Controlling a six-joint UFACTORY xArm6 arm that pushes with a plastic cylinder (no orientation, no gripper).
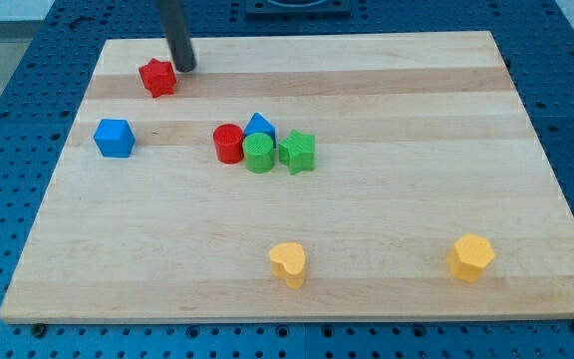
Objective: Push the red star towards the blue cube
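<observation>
The red star (pixel 157 77) lies near the board's top left. The blue cube (pixel 115 138) sits below and to the left of it, apart from it. My tip (pixel 184 68) rests on the board just right of and slightly above the red star, very close to or touching its edge. The dark rod rises from there out of the view's top.
A cluster sits mid-board: a red cylinder (pixel 228 144), a blue triangular block (pixel 259 125), a green cylinder (pixel 259 153) and a green star (pixel 297 152). A yellow heart (pixel 288 263) and a yellow hexagon (pixel 470 257) lie near the bottom. The wooden board (pixel 417 110) lies on a blue pegboard.
</observation>
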